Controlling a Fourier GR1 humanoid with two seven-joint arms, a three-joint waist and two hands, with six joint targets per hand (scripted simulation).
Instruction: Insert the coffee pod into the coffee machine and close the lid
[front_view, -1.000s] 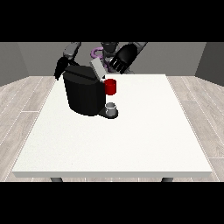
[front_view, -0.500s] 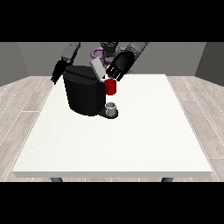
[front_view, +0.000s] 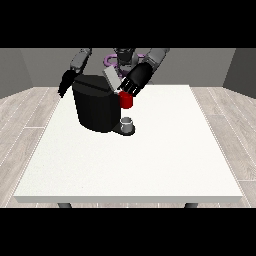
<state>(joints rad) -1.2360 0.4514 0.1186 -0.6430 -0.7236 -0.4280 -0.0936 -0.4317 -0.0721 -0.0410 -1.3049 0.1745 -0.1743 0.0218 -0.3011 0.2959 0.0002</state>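
The coffee machine (front_view: 97, 105) stood toward the far left part of the white table (front_view: 150, 160), a squat black block with rounded sides and a dull, matte skin. Its lid (front_view: 112, 79), a flat pale-grey slab, was tilted up at the machine's top right corner. A small grey cup-shaped thing (front_view: 128, 124) sat on the machine's low black base at the front; it could not be told for certain as the pod. A red thing at the machine (front_view: 126, 101), short and round like a cap, showed just below the raised lid. The hand at the view's right (front_view: 136, 80) reached down from a grey forearm and hung over the lid and the red thing, its black fingers bent downward with their tips at the lid's lower edge; whether they gripped anything could not be told. The hand at the view's left (front_view: 65, 84) hung beside the machine's far left side, pointing down toward the table, and the set of its fingers could not be made out. The tabletop was smooth and plain, on a floor of pale wooden planks (front_view: 20, 115).
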